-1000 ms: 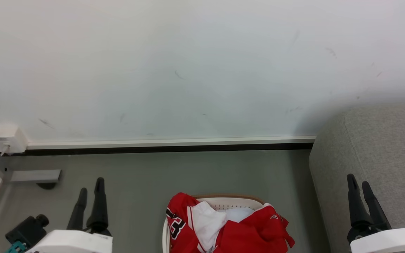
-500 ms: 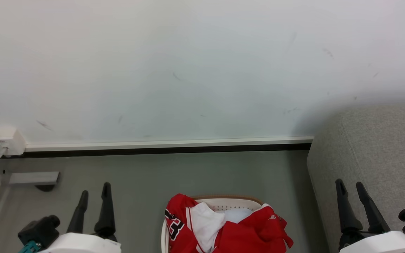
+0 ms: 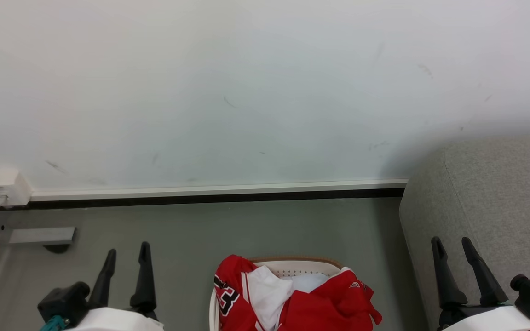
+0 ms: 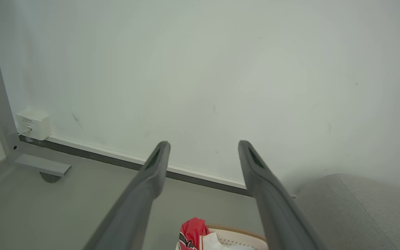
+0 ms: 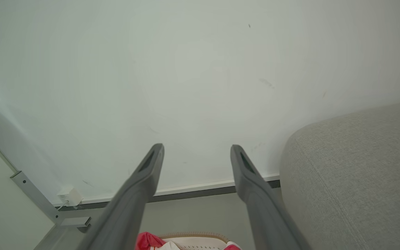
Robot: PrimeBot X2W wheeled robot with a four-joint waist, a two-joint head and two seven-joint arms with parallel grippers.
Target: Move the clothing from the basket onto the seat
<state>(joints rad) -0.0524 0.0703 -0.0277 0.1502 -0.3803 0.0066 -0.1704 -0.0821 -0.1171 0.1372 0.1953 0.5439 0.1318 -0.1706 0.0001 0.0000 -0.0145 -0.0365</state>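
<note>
Nothing is lifted yet. The clothing (image 3: 313, 305) lies heaped in the basket (image 3: 292, 263), with red folds spilling over its rim on both sides and the numbered jersey at its left. My left claw (image 3: 128, 249) hangs to the left of the basket, apart from it, fingers spread and holding nothing. My right claw (image 3: 451, 242) hangs to the right of the basket, also spread and holding nothing. The seat (image 3: 499, 193) stands to the right of the basket, near it, and my right claw is close to its rounded side.

I judge this to be the approach, before the first pick. Next I must bring a claw down and inward over the basket. The fingers should sink into a thick fold of red cloth, not the perforated wall, then press together. The lift must carry the garment clear of the rim before I swing right to the seat.
</note>
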